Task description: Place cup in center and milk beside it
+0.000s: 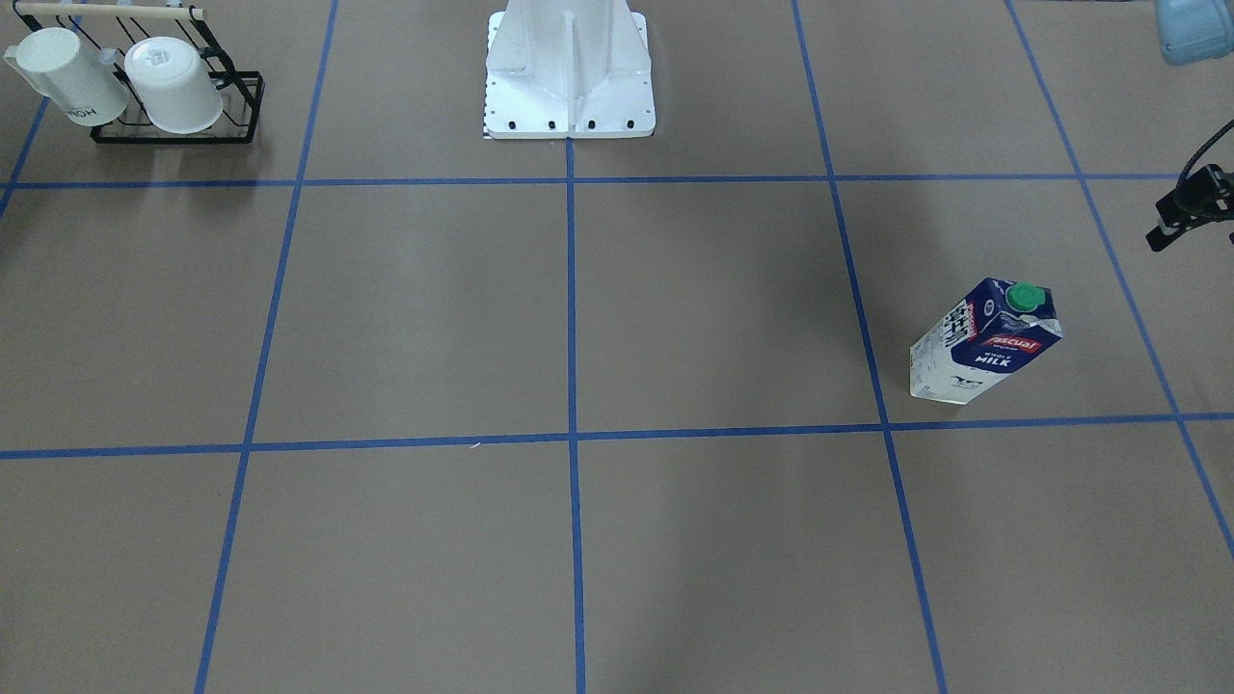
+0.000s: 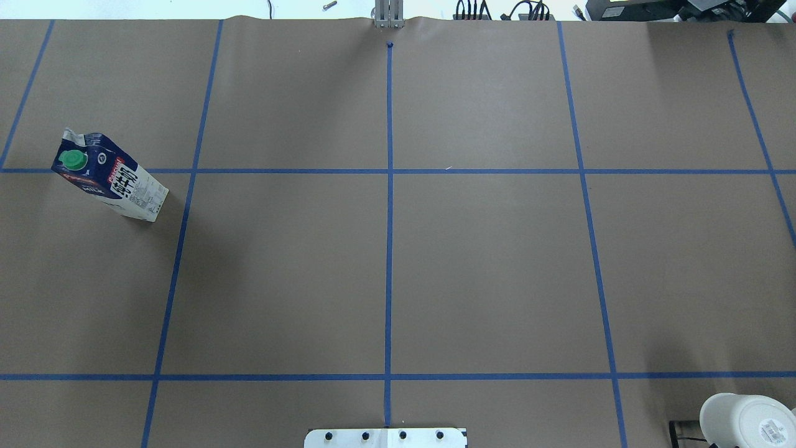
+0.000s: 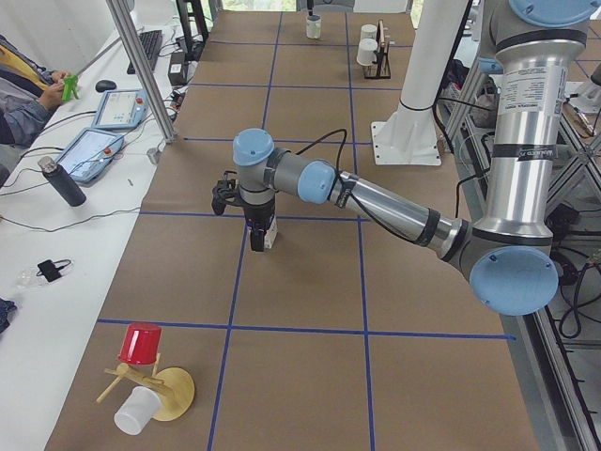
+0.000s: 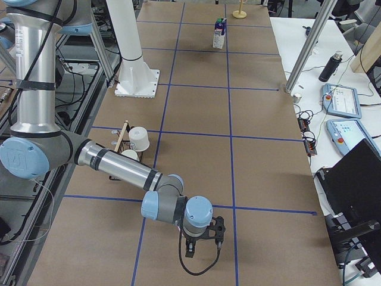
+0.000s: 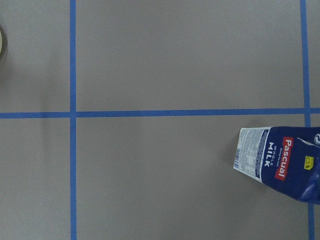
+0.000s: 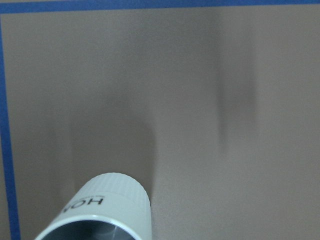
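Both grippers are wide open: left fingers (image 3: 255,244) hover beside the milk carton (image 1: 983,342), right fingers (image 4: 189,249) near the cup (image 6: 102,210), likely for pickup.

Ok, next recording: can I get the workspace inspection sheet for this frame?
Surface: brown paper, blue tape grid.
Milk: upright, capped, far on robot's left, off centre.
Cup: below right wrist camera, off centre.
Clutter: rack holding two white mugs; cup stand.
Left claw: near milk, not gripping it; wide open.
Right claw: wide open.
Cables: loop under right wrist.
Surroundings: operator, tablets on side bench.
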